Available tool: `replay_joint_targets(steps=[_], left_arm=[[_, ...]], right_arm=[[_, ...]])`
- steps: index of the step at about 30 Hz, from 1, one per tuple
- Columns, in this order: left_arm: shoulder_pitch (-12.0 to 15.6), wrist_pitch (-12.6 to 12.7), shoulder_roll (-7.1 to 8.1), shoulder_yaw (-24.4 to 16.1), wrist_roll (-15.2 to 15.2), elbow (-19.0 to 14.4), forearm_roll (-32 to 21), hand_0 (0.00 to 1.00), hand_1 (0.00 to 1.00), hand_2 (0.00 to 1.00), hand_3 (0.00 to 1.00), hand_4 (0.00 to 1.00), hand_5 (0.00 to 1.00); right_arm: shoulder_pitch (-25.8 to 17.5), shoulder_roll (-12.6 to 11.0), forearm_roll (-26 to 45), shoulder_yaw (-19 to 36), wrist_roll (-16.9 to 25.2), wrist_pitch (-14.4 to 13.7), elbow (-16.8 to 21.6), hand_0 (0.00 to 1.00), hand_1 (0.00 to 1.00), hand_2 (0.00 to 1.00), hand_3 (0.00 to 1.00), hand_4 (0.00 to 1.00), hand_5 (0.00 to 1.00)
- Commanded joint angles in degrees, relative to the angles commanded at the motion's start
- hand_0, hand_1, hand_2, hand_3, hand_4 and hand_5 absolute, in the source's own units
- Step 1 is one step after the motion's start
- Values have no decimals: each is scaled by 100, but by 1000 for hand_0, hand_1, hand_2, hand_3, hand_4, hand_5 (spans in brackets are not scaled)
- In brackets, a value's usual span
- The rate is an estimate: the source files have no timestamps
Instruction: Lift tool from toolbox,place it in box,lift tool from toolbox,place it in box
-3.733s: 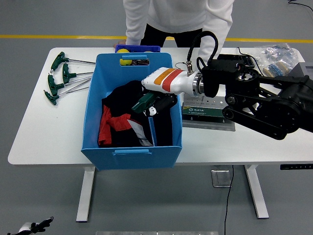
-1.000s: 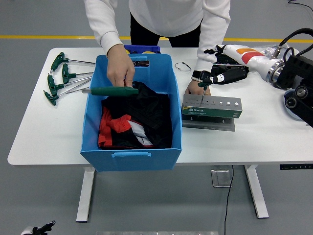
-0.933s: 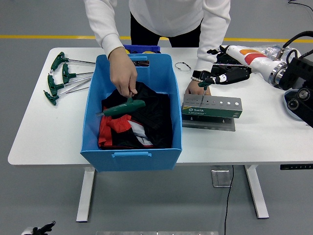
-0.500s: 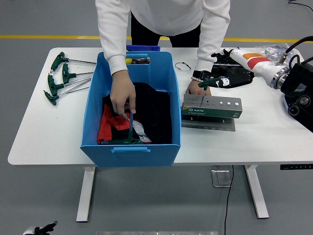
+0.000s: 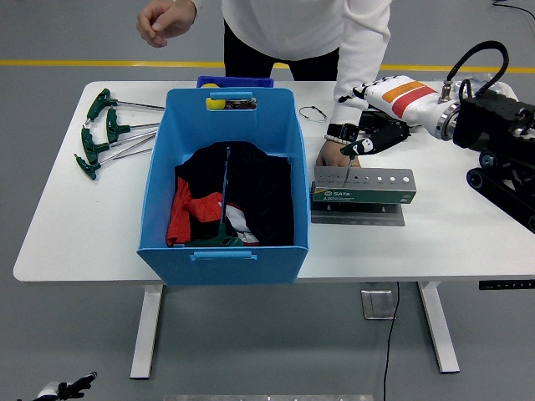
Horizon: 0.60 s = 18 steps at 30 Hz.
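Now right hand (image 5: 374, 139) curled around tool (image 5: 352, 150), wrist level.

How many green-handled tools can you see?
6: four on the table's left, one standing in the blue bin, one in the right hand above the metal holder. More may hide under the clothes.

One blue box (image 5: 161, 219) stands on the one white counter (image 5: 75, 217), with one green-handled tool (image 5: 224, 219) lying in it on dark cloth. Four green T-handle tools (image 5: 104, 134) lie left of the box. One grey tool block (image 5: 364, 185) carries one upright tool (image 5: 351, 152). Two robot hands show, and two person's hands (image 5: 163, 21).
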Motion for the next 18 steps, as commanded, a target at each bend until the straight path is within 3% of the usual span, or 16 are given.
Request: replay_joint_targets(steps=[2, 3, 8, 9, 18], left_arm=[[-11, -1, 4, -1, 5, 0, 14, 869, 802, 786, 612, 721, 567], [-16, 0, 7, -5, 7, 0, 21, 869, 805, 783, 612, 721, 567], [-33, 12, 22, -48, 9, 0, 62, 869, 805, 783, 612, 721, 567], [-38, 14, 25, -55, 10, 0, 71, 870, 804, 784, 612, 721, 567], [-97, 44, 45, 43, -34, 0, -33, 869, 802, 784, 612, 721, 567]], right_arm=[[112, 82, -47, -102, -9, 189, -37, 836, 741, 780, 819, 998, 619], [183, 136, -63, -165, -22, 334, -40, 853, 682, 720, 781, 998, 582], [461, 370, -150, -468, -88, 884, -51, 853, 682, 720, 781, 998, 582], [509, 427, -162, -528, -103, 940, -86, 855, 637, 674, 709, 998, 562], [733, 840, -393, -808, -71, 995, -615, 858, 627, 668, 664, 998, 566]])
